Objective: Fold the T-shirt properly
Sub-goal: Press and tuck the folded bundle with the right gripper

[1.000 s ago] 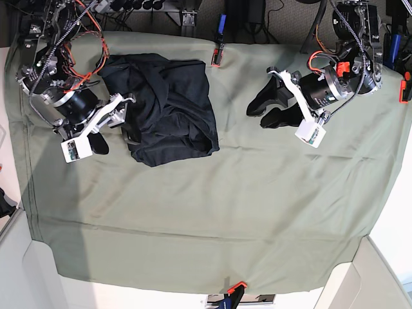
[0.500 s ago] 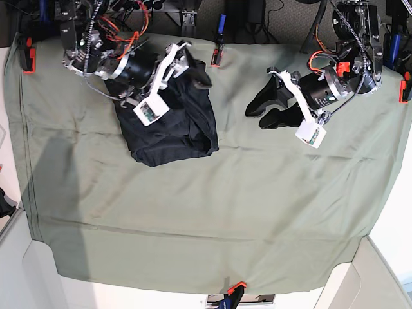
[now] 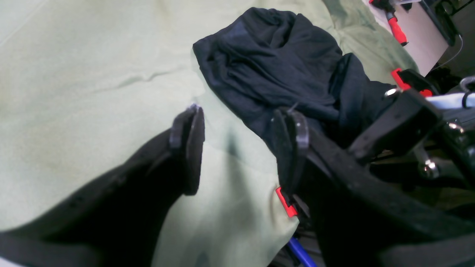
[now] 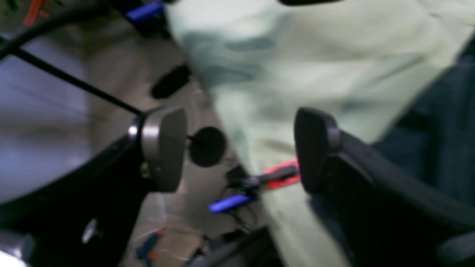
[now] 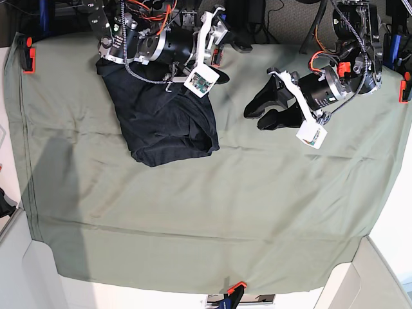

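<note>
Crumpled shirt [image 5: 164, 119] at upper left of the worktop [image 5: 212, 219], both tools released and holding nothing.

The shirt lies bunched in the upper left of the base view, unfolded; in the left wrist view it fills the upper centre. The right tool [image 5: 225, 59] hangs over the worktop's far edge at top centre, beside the shirt's upper right corner, jaws apart; its wrist view is blurred. The left tool [image 5: 264, 109] hovers at upper right, well apart from the shirt, jaws spread. To do the step well, judged from the heap: each tool should pinch a single hem or shoulder edge, not several layers, then draw the cloth [image 5: 270, 212] side outward until the shirt lies flat before any fold. Count: one shirt, two tools, one green cloth, several red clamps [image 5: 26, 54] along its edges.
</note>
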You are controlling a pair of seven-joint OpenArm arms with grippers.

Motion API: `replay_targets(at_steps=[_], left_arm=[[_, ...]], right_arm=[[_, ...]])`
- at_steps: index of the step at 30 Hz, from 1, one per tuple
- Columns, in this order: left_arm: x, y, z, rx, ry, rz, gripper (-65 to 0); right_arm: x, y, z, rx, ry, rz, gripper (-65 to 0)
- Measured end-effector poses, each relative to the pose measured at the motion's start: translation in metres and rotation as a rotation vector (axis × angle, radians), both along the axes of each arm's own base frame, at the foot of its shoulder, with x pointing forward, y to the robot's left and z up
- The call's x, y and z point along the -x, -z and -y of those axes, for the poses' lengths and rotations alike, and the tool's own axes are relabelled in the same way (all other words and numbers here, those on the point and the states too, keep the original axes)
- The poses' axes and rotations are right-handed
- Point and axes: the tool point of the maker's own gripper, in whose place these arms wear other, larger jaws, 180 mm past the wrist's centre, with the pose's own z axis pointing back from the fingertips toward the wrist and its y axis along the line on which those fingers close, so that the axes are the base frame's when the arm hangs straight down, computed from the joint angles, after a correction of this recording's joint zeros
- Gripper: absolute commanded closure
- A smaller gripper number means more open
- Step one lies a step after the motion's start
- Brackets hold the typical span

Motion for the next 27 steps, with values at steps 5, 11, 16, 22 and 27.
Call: replay_targets(at_steps=[5, 11, 16, 22, 27], left_arm=[[0.0, 0.001, -0.008, -0.034, 0.01, -0.002, -32.6], [0.001, 0.001, -0.008, -0.034, 0.01, -0.003, -32.6], [0.001, 0.001, -0.008, -0.034, 0.01, -0.003, -32.6], [0.0, 0.001, -0.008, -0.034, 0.01, -0.002, -32.6], [0.0, 0.001, -0.008, -0.034, 0.01, -0.002, -32.6]], right_arm=[[-0.048, -0.021, 0.036, -0.01, 0.176, 0.11, -44.5], [-0.095, -0.023, 0.102, 0.054, 0.417, 0.161, -23.8], [-0.109, -0.015, 0.147, 0.131, 0.568, 0.145, 0.0], [-0.102, 0.023, 0.148, 0.137, 0.557, 0.039, 0.0], [-0.079, 0.028, 0.101, 0.05, 0.387, -0.026, 0.0]])
